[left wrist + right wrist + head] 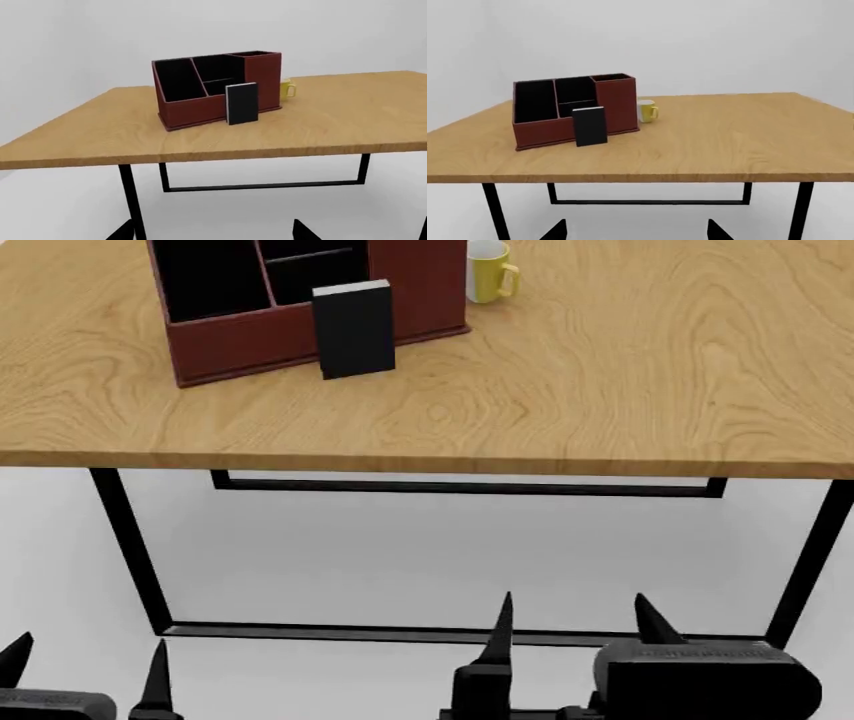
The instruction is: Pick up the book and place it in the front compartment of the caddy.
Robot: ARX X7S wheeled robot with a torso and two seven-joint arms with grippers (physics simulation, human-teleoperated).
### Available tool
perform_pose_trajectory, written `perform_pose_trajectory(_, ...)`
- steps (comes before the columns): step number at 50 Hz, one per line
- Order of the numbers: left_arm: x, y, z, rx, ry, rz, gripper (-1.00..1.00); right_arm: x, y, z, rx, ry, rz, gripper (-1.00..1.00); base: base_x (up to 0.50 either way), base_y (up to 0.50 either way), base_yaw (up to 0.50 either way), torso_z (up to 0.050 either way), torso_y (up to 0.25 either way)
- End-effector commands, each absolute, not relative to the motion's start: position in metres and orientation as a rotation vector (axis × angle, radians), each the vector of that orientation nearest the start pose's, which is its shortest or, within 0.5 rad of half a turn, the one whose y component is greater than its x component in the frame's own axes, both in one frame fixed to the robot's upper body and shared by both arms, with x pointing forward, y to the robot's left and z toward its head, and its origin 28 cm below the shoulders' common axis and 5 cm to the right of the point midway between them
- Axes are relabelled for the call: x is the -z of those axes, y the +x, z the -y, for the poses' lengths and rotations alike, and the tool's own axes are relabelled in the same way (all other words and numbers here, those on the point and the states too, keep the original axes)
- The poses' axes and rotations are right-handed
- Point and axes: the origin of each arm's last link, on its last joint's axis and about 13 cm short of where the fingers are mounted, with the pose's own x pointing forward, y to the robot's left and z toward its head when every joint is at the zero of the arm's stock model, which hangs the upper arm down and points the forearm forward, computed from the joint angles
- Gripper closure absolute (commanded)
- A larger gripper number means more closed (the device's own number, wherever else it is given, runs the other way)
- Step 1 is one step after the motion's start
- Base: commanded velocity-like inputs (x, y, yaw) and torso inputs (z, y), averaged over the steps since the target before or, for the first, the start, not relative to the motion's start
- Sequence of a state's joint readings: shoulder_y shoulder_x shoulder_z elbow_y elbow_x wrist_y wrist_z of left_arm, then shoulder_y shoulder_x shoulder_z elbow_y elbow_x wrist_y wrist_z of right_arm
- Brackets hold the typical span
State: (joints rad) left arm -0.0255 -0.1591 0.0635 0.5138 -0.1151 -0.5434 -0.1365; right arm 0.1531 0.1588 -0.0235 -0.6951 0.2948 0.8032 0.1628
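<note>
Table (561,400): caddy (227,345) set on far left part. Book (355,330) stood upright against caddy's near wall, toward its right end. Mug (489,270) placed just right of caddy, farther back than book. Both grippers held low, below and nearer than table's near edge: left gripper (87,675), right gripper (574,630).

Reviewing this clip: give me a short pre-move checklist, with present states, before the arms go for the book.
1. Book reachable face: ok, it stands upright outside the caddy, against its front wall.
2. Caddy cells free: ok for those in view, all show black interiors.
3. Left gripper open: ok, fingertips apart, below the table edge.
4. Right gripper open: ok, also low and holding nothing.
5. Yellow mug out of the way: ok, beside the caddy's tall end.
6. Book leaning or free-standing: cannot tell.
</note>
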Motion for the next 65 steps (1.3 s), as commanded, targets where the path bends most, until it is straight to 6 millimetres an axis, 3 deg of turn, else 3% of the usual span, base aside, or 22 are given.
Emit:
perform_pose_trajectory(1, -0.128, 0.196, -0.221, 0.009, 0.059, 0.029, -1.00, -0.169, 0.198, 0.105, -0.059, 0.009, 0.042, -1.00, 0.00, 0.00, 0.00, 0.000, 0.000)
perform_pose_trajectory(15, -0.146, 0.197, -0.219, 0.020, 0.063, 0.062, -1.00, -0.192, 0.195, 0.104, -0.088, -0.019, 0.063, -1.00, 0.00, 0.00, 0.00, 0.000, 0.000)
perform_pose_trajectory(21, -0.145, 0.196, -0.218, 0.030, 0.062, 0.065, -1.00, -0.186, 0.192, 0.104, -0.076, -0.041, 0.040, -1.00, 0.00, 0.00, 0.00, 0.000, 0.000)
perform_pose_trajectory(46, -0.140, 0.193, -0.217, 0.034, 0.063, 0.057, -1.00, -0.178, 0.193, 0.101, -0.083, -0.030, 0.029, -1.00, 0.00, 0.50, 0.00, 0.000, 0.000)
perform_pose_trajectory(58, -0.140, 0.192, -0.217, 0.035, 0.063, 0.061, -1.00, -0.178, 0.192, 0.101, -0.079, -0.011, 0.015, -1.00, 0.00, 0.07, 0.00, 0.000, 0.000)
perform_pose_trajectory(65, -0.141, 0.190, -0.217, 0.034, 0.063, 0.063, -1.00, -0.180, 0.192, 0.101, -0.088, -0.010, 0.024, -1.00, 0.47, 0.06, 0.00, 0.000, 0.000)
